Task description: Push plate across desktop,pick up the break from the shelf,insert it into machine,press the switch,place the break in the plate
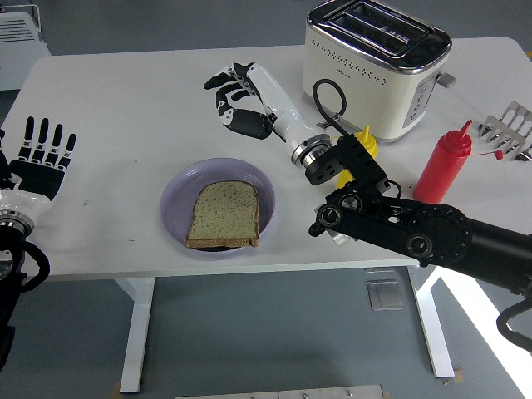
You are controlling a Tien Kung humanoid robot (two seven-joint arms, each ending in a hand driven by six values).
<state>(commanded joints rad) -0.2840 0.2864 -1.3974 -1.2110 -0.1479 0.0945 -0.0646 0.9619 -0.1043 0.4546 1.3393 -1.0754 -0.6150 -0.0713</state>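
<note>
A slice of brown bread (pixel 224 215) lies flat in the lilac plate (pixel 174 198) near the table's front edge. My right hand (pixel 234 98) hovers above the table behind the plate, its fingers loosely curled and holding nothing. The cream toaster (pixel 374 66) stands at the back right with both slots empty. A metal bread rack (pixel 510 131) sits at the right edge. My left hand (pixel 43 156) hovers at the left edge with straight, spread fingers.
A yellow squeeze bottle (pixel 366 143) is partly hidden behind my right forearm. A red squeeze bottle (pixel 443 165) stands to its right, in front of the toaster. A black cable loops off my right wrist.
</note>
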